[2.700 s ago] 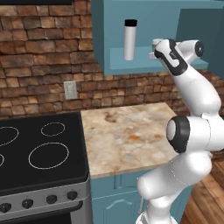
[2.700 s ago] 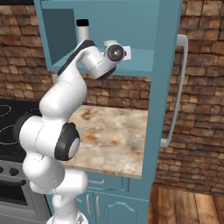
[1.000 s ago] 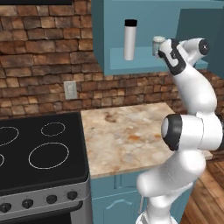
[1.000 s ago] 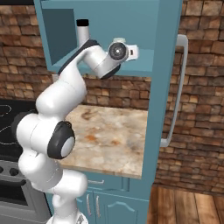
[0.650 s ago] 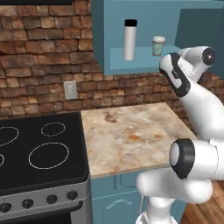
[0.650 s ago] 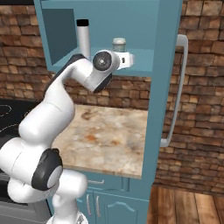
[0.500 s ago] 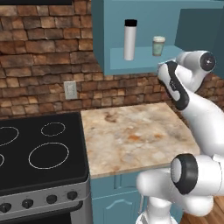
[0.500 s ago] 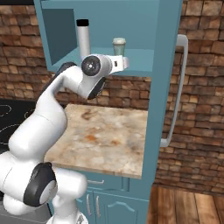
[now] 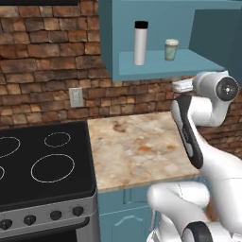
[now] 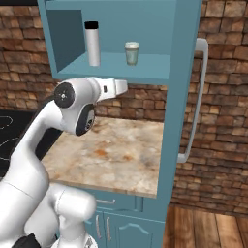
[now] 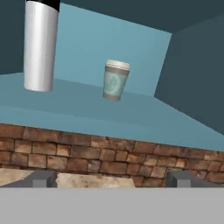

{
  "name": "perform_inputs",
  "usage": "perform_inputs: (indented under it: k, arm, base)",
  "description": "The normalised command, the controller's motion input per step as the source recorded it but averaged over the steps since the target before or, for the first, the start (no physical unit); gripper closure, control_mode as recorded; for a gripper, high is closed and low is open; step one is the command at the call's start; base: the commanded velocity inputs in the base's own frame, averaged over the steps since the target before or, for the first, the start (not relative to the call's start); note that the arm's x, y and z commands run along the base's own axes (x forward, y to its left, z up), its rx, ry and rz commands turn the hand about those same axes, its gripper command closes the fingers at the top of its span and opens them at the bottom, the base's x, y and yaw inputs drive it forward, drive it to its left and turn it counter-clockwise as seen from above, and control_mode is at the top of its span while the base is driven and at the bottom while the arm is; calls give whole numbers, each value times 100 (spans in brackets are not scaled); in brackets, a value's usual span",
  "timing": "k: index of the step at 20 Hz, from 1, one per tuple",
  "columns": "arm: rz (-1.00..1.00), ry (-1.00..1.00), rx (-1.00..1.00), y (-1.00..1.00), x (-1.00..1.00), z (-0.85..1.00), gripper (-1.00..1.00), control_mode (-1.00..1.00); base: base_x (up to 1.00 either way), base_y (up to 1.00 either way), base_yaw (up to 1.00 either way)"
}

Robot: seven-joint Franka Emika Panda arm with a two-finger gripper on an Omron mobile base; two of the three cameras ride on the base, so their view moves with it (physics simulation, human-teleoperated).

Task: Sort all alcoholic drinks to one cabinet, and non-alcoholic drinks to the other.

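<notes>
The lidded cup (image 9: 171, 49) is seen standing upright on the shelf of the open cabinet (image 9: 156, 66), to the right of the white flask with black cap (image 9: 140, 42) and well apart from it. A few seconds earlier the cup was still held at the claw, at the shelf front; it has since been released. The claw (image 11: 111, 179) is now drawn back and lowered below the shelf edge, with its fingers (image 11: 41, 178) spread wide and nothing between them. In the hand view the cup and the flask are seen from above the shelf line, with the brick wall (image 11: 87, 153) below.

Judgement: both non-alcoholic drinks are now placed in one cabinet, so that part of the sort appears done. The narrow-necked cream bottle is not visible in these views; its position cannot be told. The marbled worktop (image 9: 142, 146) below carries no drink. The bottle is presumably to be sought next, for the other cabinet.
</notes>
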Motion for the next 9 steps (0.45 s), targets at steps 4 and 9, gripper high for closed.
perform_inputs:
  k: [4,9]
  arm:
    - [-3,0,0,12,-98,-6,-100,-100]
    - [0,0,0,9,-65,-11,-100,-100]
  base:
    - [0,0,0]
    - [0,0,0]
